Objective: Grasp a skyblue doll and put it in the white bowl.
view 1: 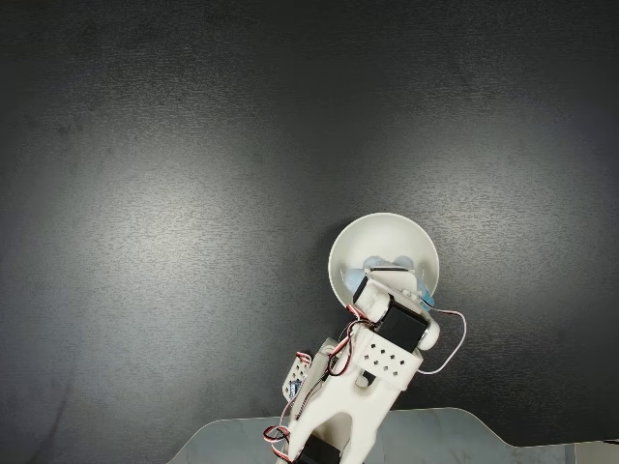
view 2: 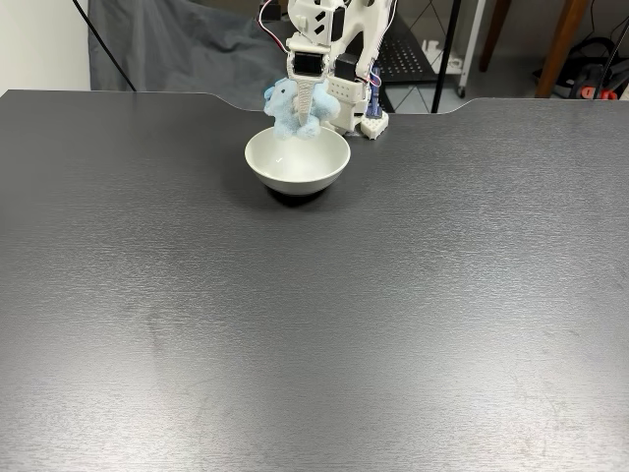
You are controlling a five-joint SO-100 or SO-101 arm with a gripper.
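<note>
So the tool [view 2: 300, 126] was clamped on the skyblue doll [view 2: 285, 110], holding it just above the white bowl [view 2: 297, 169], hanging over the rim and not resting inside. The bowl sat on the dark surface [view 2: 314, 324], right in front of the arm's base [view 2: 356, 108].

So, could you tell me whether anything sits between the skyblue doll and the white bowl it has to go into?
Nothing visible does. The gripper holds the skyblue doll directly over the white bowl, and the space beneath it looks open down to the bowl's inside. The dark table near the bowl carries nothing else.
</note>
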